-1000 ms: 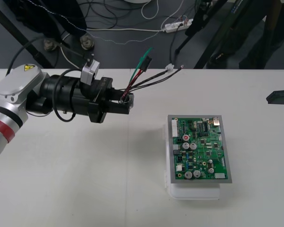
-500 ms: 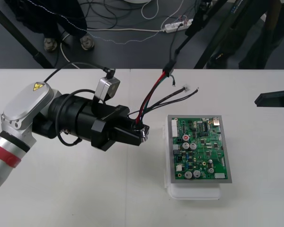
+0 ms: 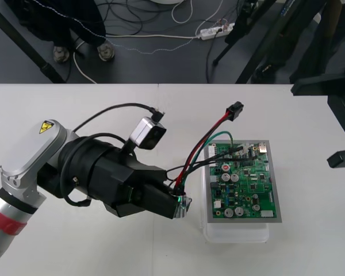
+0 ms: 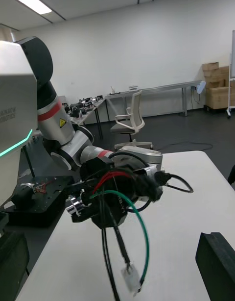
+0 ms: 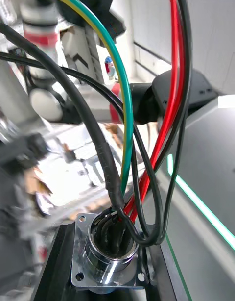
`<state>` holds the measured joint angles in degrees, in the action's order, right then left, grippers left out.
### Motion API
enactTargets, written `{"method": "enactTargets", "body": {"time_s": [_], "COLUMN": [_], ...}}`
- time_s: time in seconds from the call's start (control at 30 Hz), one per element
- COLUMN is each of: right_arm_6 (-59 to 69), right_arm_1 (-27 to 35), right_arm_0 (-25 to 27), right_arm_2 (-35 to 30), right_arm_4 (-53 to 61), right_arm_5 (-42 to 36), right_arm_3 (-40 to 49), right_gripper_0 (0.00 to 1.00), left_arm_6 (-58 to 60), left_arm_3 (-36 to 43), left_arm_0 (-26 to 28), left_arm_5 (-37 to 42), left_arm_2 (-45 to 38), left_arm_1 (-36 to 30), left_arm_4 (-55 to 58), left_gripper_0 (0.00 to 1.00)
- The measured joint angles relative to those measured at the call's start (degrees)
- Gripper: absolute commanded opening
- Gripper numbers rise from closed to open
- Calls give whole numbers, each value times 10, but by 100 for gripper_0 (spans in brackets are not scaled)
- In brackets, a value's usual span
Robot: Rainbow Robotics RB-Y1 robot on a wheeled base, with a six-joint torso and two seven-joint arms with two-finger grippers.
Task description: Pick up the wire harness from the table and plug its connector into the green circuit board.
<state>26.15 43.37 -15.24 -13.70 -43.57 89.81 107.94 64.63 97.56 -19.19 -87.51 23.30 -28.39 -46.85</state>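
Left claw (image 3: 173, 202) is out over the middle of the worktop (image 3: 75, 109), just off the near left corner of the green board (image 3: 244, 181). It's clamped on the harness (image 3: 201, 146) by the round metal socket (image 5: 105, 262). In the left wrist view you can see the flange sitting right between the black fingers (image 5: 54, 276), with all the wires coming out of the top of it.

So the harness is up in the claw, not lying on the worktop. From the socket the wires fan out toward the far right:
- The red wire (image 3: 210, 131) runs up to the small black plug (image 3: 234, 109). The plug sits out past the board's far left corner, apart from the board and not plugged into anything.
- The green wire (image 3: 218, 134) makes a loop that comes down over the far left part of the board. Can't tell if it actually touches.
- In the right wrist view, one of the black wires (image 4: 120, 247) ends in a little white connector (image 4: 129, 280) that dangles below the claw.

The board sits flat on its white base (image 3: 236, 234), right of centre.

Right claw (image 3: 317, 124) is over at the far right edge of the worktop, well away from the board. Its fingers (image 4: 218, 262) are spread wide with nothing between them.
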Motion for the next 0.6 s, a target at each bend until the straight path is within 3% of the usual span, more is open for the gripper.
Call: {"method": "enactTargets", "body": {"time_s": [0.6], "right_arm_6": [0], "right_arm_1": [0], "right_arm_0": [-115], "right_arm_2": [76], "right_arm_4": [1], "right_arm_5": [0], "right_arm_3": [-157], "right_gripper_0": [100], "left_arm_6": [11], "left_arm_3": [48], "left_arm_0": [21], "left_arm_5": [0], "left_arm_2": [-26], "left_arm_1": [1], "left_arm_4": [1], "left_gripper_0": [0]}}
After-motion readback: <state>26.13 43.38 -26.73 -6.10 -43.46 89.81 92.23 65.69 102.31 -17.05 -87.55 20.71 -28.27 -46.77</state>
